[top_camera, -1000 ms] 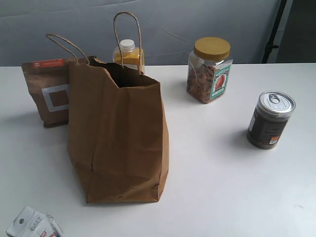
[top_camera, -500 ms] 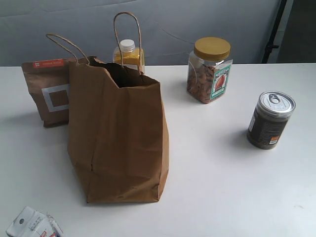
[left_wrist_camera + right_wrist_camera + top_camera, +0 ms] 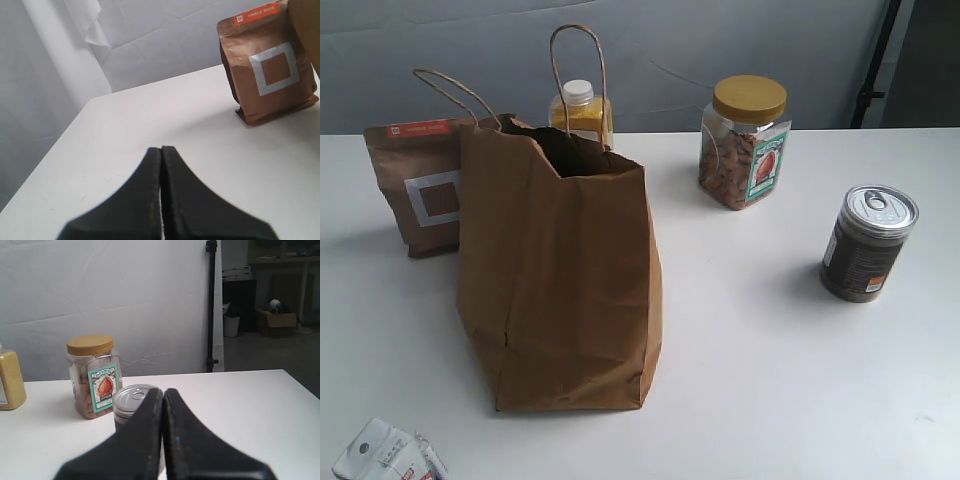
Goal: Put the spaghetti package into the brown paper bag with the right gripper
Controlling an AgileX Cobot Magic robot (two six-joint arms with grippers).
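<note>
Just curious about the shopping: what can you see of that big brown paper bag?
The brown paper bag is tall, creased kraft paper, standing upright on the white table with its mouth open and two twisted cord handles sticking up. Its inside is dark. A smaller brown pouch and a yellow bottle stand just behind it; contact is unclear.

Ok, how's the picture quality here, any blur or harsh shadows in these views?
Exterior view: soft even light, sharp, only faint shadows left of the can and yellow-lidded jar. Left wrist view: the left tool is close and soft-edged, the brown pouch crisp. Right wrist view: the right tool is blurred up close, the jar sharp, the room beyond dim.
</note>
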